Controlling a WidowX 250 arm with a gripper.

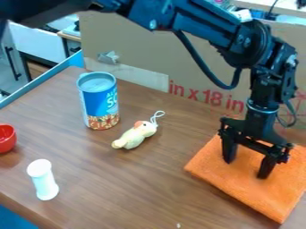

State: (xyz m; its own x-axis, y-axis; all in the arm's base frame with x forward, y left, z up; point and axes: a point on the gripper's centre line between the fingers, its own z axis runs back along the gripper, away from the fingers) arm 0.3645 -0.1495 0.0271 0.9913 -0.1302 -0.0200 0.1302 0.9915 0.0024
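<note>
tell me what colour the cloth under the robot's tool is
The cloth is plain orange, best seen in the camera view.

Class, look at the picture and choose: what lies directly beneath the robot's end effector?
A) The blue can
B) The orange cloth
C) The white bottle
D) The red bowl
B: the end effector hangs over the orange cloth, its two fingers apart.

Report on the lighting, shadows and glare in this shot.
Camera view: soft light, with a pale sheen on the brown table; a dim reddish patch just below the red bowl; black gripper dark against the bright orange cloth; no harsh glare hiding anything.
</note>
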